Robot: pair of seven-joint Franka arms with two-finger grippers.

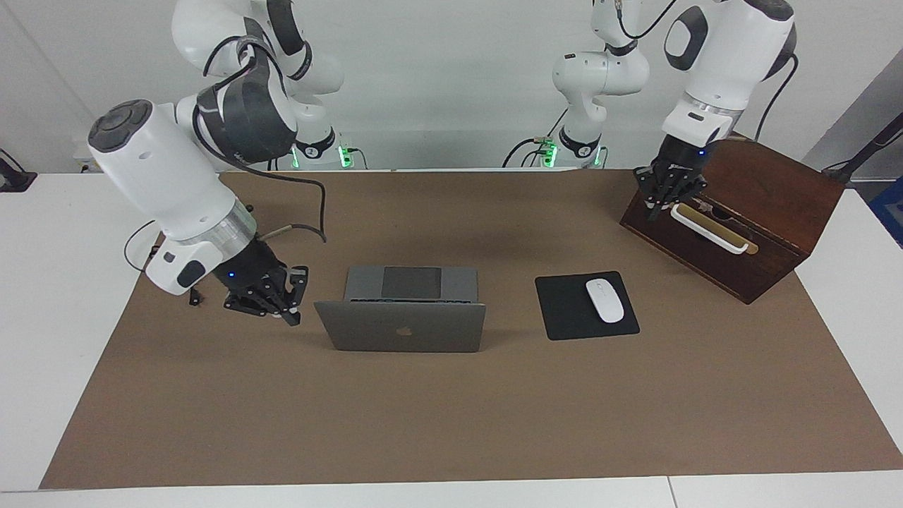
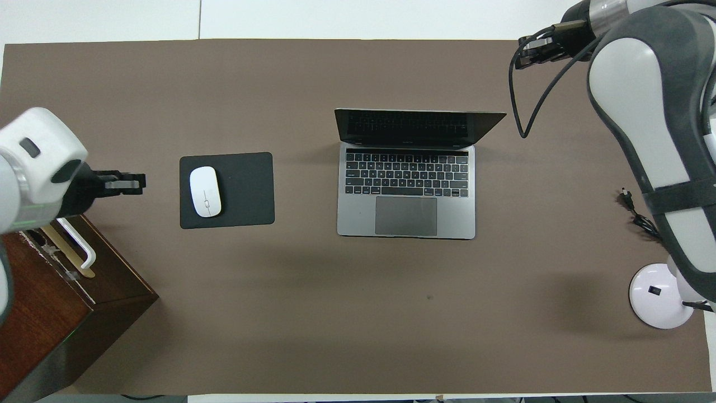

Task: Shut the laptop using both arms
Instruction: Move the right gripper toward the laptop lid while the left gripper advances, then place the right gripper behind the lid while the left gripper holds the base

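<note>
The silver-grey laptop (image 1: 402, 328) stands open in the middle of the brown mat, its lid with the dark apple logo raised and its keyboard deck (image 2: 405, 190) toward the robots. My right gripper (image 1: 296, 296) is shut and empty, low beside the lid's edge toward the right arm's end of the table, not touching it. It also shows in the overhead view (image 2: 523, 53). My left gripper (image 1: 664, 194) hangs over the mat beside the wooden box (image 1: 741, 226) at the left arm's end, well apart from the laptop. It also shows in the overhead view (image 2: 123, 183).
A black mouse pad (image 1: 564, 310) with a white mouse (image 1: 605, 300) lies between the laptop and the wooden box. The box has a white handle (image 1: 709, 229). A small black cable end (image 2: 635, 210) lies on the mat near the right arm's base.
</note>
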